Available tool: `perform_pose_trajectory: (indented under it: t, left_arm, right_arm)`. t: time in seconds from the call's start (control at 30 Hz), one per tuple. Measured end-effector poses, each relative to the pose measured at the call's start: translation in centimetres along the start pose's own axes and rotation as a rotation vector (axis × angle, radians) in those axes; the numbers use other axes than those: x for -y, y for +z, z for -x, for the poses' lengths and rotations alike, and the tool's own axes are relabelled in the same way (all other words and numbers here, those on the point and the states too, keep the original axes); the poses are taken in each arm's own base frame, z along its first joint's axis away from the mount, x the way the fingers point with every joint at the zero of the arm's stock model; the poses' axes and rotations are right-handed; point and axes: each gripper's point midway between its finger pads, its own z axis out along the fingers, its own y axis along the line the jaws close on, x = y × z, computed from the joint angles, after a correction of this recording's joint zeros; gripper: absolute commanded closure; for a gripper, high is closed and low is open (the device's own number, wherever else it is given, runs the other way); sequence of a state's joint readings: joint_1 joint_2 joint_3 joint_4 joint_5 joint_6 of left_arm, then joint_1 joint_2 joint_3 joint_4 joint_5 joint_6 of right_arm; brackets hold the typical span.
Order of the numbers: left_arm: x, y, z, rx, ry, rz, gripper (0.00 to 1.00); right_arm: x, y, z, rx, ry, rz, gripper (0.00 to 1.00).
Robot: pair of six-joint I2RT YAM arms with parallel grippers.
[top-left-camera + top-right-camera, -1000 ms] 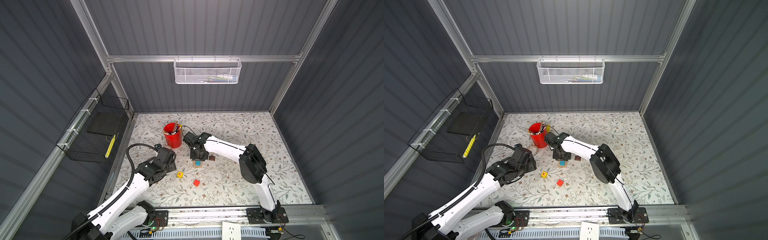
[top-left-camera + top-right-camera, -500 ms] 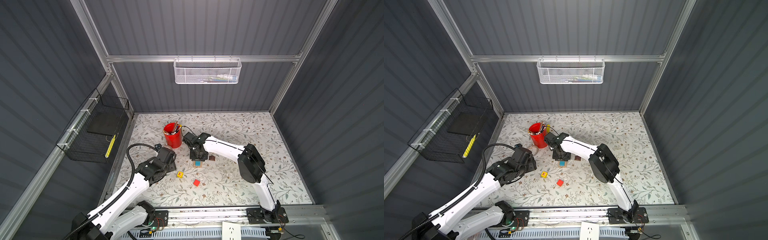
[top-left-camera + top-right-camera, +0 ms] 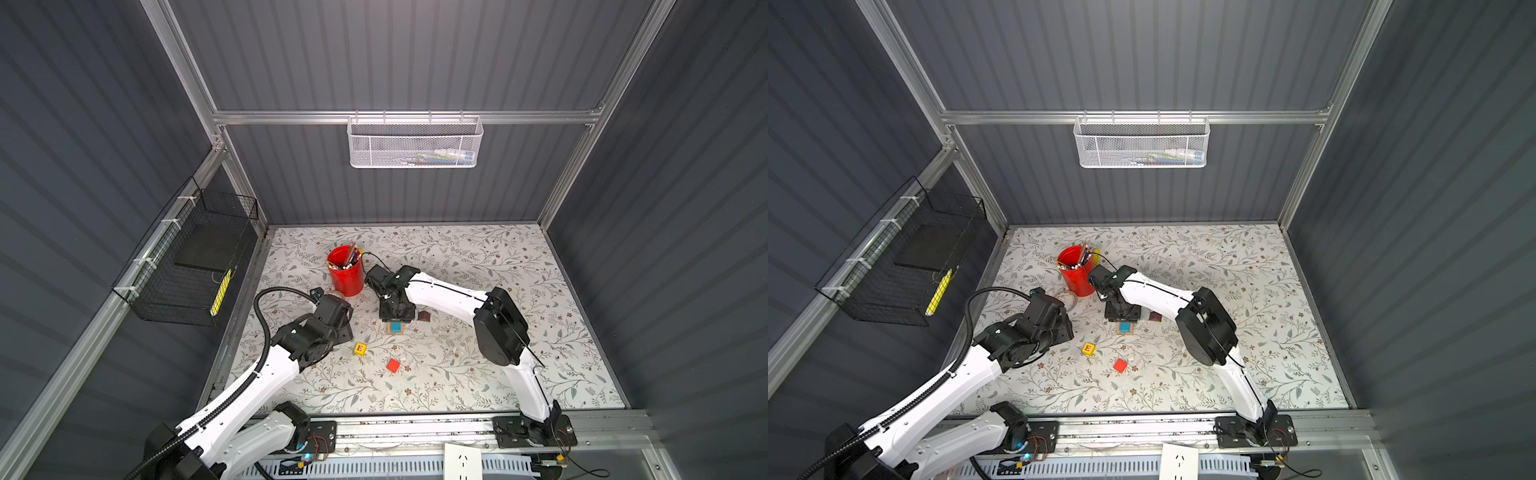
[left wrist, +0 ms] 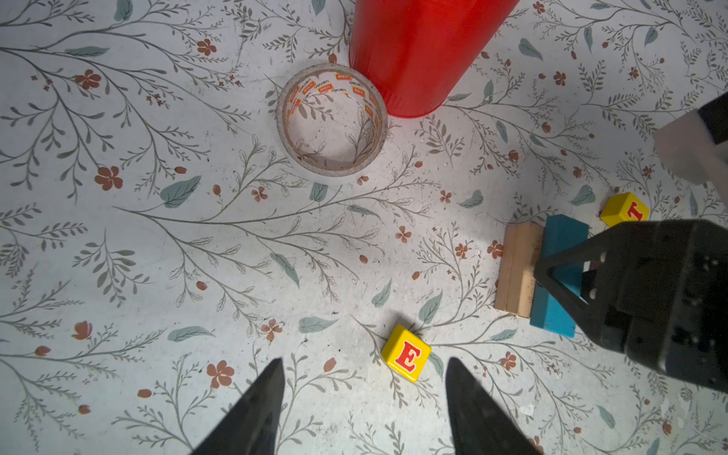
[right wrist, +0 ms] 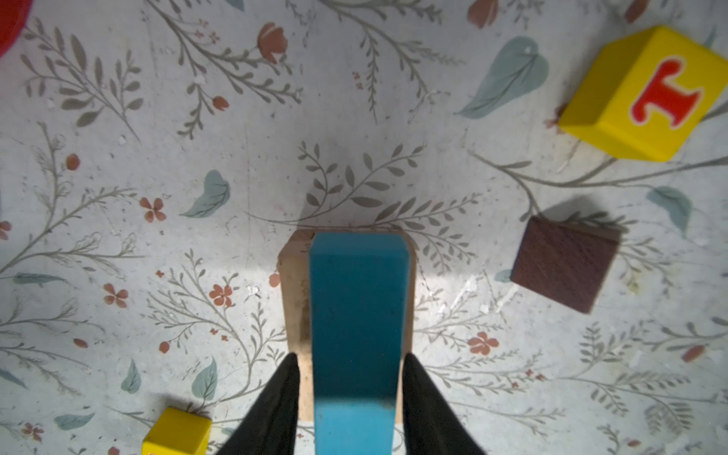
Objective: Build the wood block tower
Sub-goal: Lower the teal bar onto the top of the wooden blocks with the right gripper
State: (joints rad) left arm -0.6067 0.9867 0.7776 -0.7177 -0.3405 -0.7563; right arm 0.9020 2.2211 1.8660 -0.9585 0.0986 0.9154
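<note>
The right claw (image 5: 350,356) straddles the blue plank (image 5: 356,299), jaws slightly parted, a sliver of gap on one side; the plank lies atop the tan planks (image 5: 296,299); nearby lie the brown roof piece (image 5: 563,264) and T cube (image 5: 646,98); the left claw (image 4: 364,360) hangs open, empty, near the E cube (image 4: 405,352); the red cube (image 3: 393,365) sits apart.

Lighting is even and bright overhead. Soft shadows fall beside the blue plank (image 5: 356,315). Wrist views curve at the edges; the near fingers (image 5: 275,405) blur.
</note>
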Motion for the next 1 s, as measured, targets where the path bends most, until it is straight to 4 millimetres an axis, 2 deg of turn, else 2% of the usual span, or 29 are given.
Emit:
perform_pose_trajectory:
  t: [0.33, 1.0]
  left_arm:
    - [0.00, 0.00, 0.00, 0.000, 0.000, 0.000, 0.35]
    - [0.09, 0.23, -0.02, -0.004, 0.001, 0.002, 0.35]
  right_arm:
    - [0.05, -0.02, 0.10, 0.003, -0.019, -0.002, 0.67]
    - [0.06, -0.21, 0.38, 0.006, -0.029, 0.001, 0.67]
